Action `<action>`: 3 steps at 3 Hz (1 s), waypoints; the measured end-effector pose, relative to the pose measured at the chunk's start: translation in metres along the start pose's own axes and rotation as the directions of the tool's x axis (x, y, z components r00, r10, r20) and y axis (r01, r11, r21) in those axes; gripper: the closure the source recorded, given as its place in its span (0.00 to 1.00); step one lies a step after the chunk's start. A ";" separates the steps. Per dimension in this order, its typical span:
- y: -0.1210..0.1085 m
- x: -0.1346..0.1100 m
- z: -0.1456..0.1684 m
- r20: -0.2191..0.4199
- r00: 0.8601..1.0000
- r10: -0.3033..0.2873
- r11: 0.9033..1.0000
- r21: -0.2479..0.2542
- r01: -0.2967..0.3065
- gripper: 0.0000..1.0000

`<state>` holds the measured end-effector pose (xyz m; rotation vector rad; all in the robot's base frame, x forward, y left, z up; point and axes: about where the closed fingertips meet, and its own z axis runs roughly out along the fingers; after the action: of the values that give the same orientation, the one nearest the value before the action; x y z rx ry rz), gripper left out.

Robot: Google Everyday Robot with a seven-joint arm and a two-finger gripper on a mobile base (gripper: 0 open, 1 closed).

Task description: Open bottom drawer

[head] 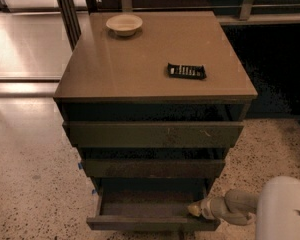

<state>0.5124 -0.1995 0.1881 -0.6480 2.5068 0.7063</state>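
**Bottom drawer point(140, 223) stands well out, gripper point(195, 210) at its right front corner**

And there it is, the bottom drawer, lowest of the three, jutting forward well past the two above it. Its dark front sits right down near the lower edge of the view, and the shallow brown-grey tray behind it lies open to the camera. The gripper is just inside the front panel at the right end, its pale tip touching or very nearly touching the panel's inner side. Wide or narrow? From here I cannot tell. The grey arm point(235, 206) runs off to the right from it, low over the speckled floor point(30, 184), to the white robot body point(282, 211) in the lower right corner. Above the open tray come the middle drawer front point(152, 168) and then the wide top drawer front point(152, 134) with its pale scratches. Up on the worktop point(140, 64), a pale bowl point(124, 24) sits near the back left, and a black remote-like object point(186, 71) lies right of centre, the two well apart
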 end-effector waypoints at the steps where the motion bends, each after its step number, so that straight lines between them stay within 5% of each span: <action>1: 0.012 0.020 -0.002 0.023 0.999 0.036 0.999 -0.016 -0.035 1.00; 3: 0.036 0.042 -0.020 0.099 0.993 0.067 0.998 -0.020 -0.066 1.00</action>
<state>0.4537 -0.1969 0.1938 -0.5240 2.4427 0.7654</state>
